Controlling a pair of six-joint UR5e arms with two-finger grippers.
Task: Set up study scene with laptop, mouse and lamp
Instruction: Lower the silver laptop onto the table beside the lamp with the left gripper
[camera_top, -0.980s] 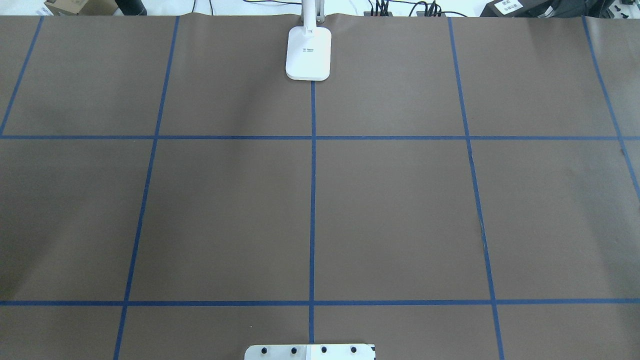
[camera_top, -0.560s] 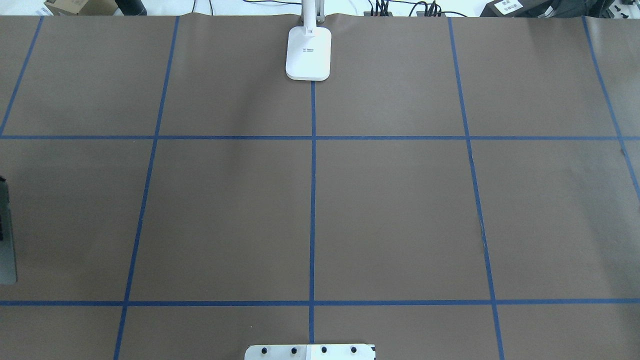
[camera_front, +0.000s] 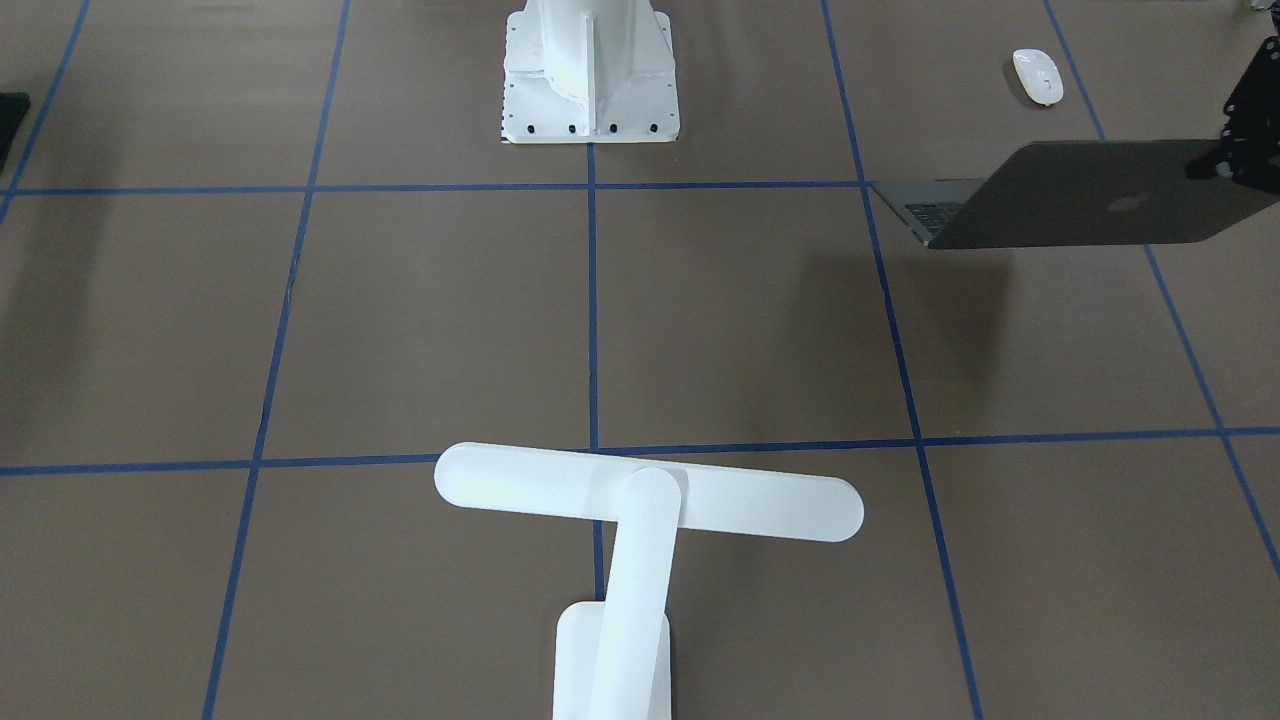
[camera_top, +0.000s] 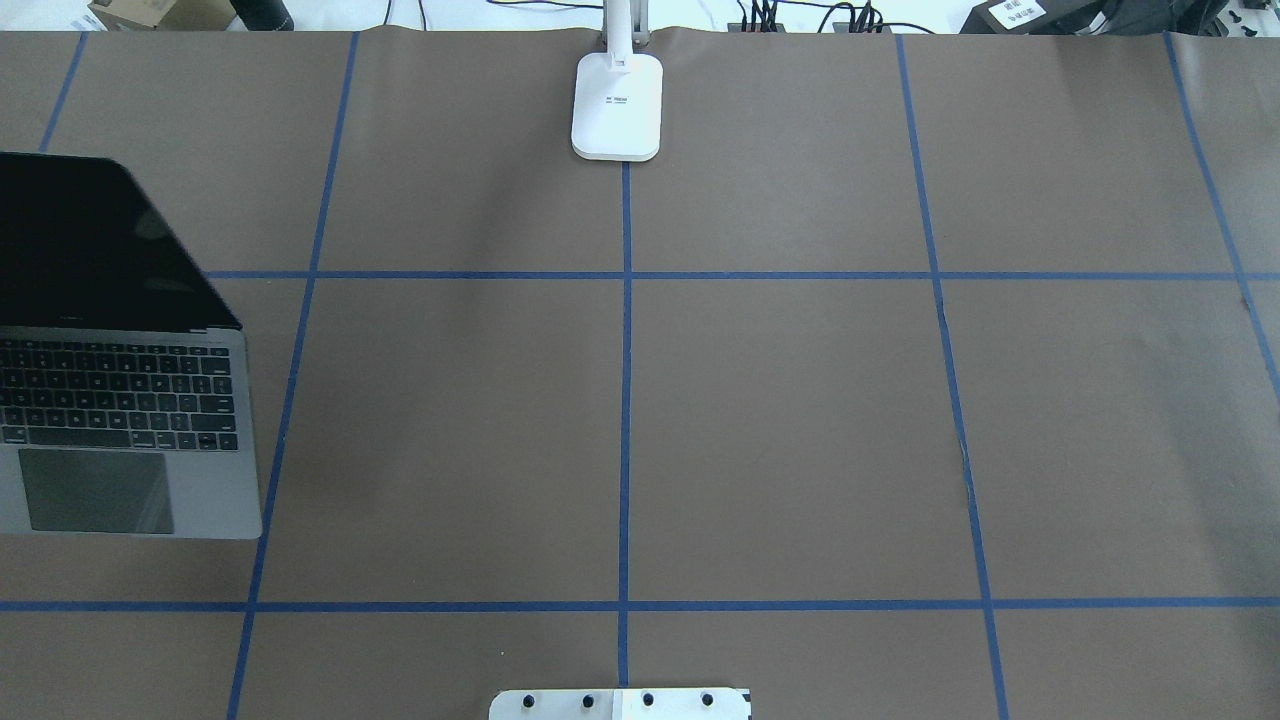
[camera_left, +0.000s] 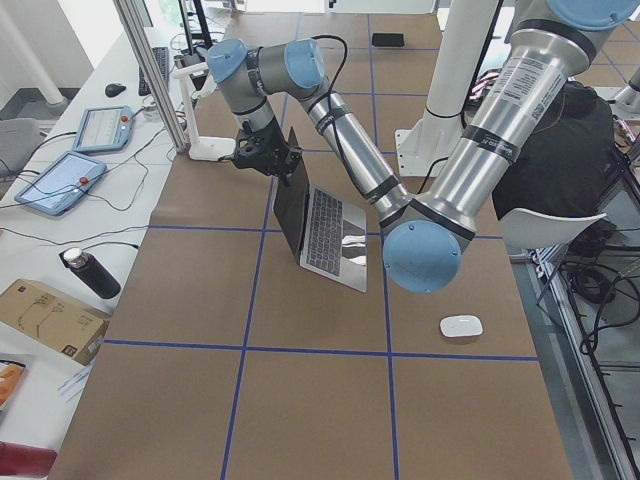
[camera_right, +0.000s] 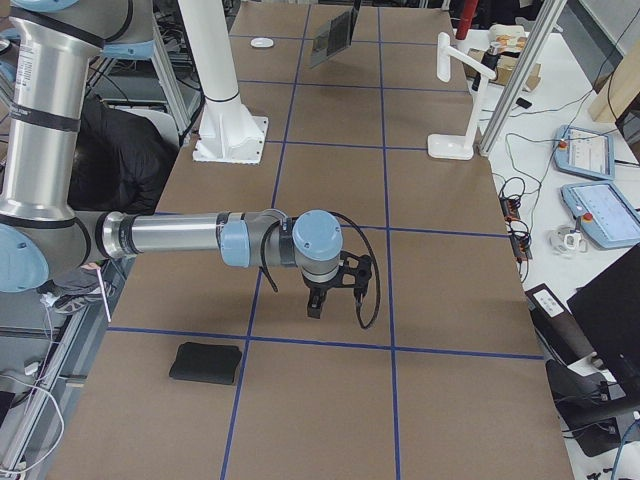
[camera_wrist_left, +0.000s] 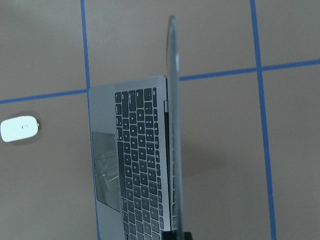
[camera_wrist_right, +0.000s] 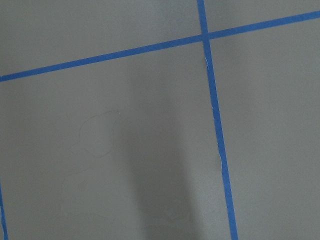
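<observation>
Right now the laptop (camera_top: 120, 440) sits open in the left-middle grid cell of the table (camera_top: 800, 420), with the keyboard towards the robot and the screen near upright. The left gripper (camera_front: 1222, 165) has its jaws clamped on the lid's top edge; how far along that edge is hard to tell. Whether the base rests on the table or hangs just off it is also unclear.

Handling call: it is a stiff metal shell and the heaviest item here, but the lid is thin and the hinge is the weak point. A lid-edge hold puts the base's weight through the hinge, and smooth metal can slip in the pads. It is safer to keep the base on the table and slide it, gripping mid-edge rather than at a corner, with no fast swings.

The mouse (camera_front: 1037, 76) lies apart from the laptop, on its trackpad side near the robot's edge. It is probably light, glossy and rounded, so a pinch across the narrow sides suits it.

The lamp (camera_front: 645, 495) stands at the far edge on the centre line. It likely tips easily, so it should be held low on the arm.

The right gripper (camera_right: 315, 305) hovers over bare table; its jaws stand open.
</observation>
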